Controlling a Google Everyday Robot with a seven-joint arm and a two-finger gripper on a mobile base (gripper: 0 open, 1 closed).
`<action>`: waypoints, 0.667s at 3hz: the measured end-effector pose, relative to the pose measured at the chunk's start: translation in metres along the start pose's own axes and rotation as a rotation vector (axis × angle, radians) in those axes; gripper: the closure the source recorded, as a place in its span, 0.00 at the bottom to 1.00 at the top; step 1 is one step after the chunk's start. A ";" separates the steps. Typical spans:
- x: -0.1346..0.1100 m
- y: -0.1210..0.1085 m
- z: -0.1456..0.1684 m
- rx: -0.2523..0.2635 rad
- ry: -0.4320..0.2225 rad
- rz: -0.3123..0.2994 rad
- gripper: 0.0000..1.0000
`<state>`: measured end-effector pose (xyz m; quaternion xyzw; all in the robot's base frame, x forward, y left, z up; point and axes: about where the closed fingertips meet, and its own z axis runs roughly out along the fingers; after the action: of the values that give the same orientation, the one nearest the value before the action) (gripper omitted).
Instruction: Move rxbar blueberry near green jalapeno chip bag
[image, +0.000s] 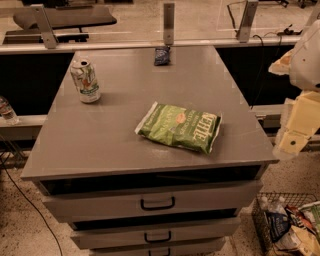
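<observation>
Grey metal drawers (157, 202) face you; on top, crinkly green jalapeno chip bag (180, 127), small dark-blue rxbar blueberry (162, 55) well behind it; pale gripper (292, 140) at right edge, open or closed I cannot tell.

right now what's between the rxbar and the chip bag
In the camera view only bare tabletop separates rxbar blueberry and green jalapeno chip bag; can stands off left, gripper beyond the table's right edge.

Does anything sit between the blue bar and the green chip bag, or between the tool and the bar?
Nothing visible does. The rxbar blueberry lies at the far edge of the cabinet top, with bare surface between it and the green jalapeno chip bag. The can stands far left. The tool hangs beyond the cabinet's right side.
</observation>
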<state>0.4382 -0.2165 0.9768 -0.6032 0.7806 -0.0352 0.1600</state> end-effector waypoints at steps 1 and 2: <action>-0.002 -0.002 0.001 0.003 -0.005 -0.003 0.00; -0.028 -0.028 0.018 0.028 -0.054 -0.034 0.00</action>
<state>0.4755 -0.1950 0.9726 -0.6146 0.7651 -0.0324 0.1890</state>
